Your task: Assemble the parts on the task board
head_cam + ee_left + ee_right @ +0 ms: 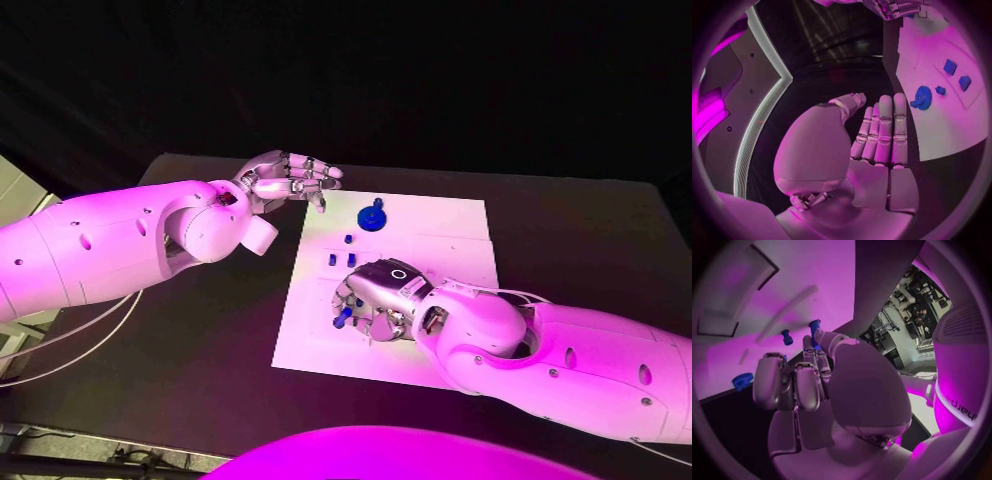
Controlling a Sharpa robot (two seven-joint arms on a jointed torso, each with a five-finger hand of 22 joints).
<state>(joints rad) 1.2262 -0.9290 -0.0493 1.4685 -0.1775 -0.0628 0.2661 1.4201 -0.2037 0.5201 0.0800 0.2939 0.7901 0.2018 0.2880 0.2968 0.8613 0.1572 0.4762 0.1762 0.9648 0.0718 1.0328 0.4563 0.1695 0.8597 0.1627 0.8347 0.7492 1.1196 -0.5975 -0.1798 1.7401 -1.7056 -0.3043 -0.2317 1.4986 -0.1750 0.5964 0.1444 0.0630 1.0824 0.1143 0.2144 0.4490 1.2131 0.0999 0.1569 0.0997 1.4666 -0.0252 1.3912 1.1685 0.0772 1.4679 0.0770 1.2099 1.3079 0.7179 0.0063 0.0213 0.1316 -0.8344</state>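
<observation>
Right hand [378, 300] above the task board [433, 225], fingers curled, pinching a small blue part [815, 329] at the fingertips; second small part [787, 337] standing on the board just beyond those fingertips. Left hand [286, 178] raised off the board's far left corner, holding nothing, fingers [882, 131] together and lightly bent. Blue round part with upright stem [374, 216] on the board, just beside the left hand's fingertips, apart from them

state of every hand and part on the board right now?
left hand: open, empty, above the board's far-left corner
right hand: above the board, fingers at a small blue part; grip unclear
blue gear: standing on the board, untouched
blue pegs: on the board, free
</observation>
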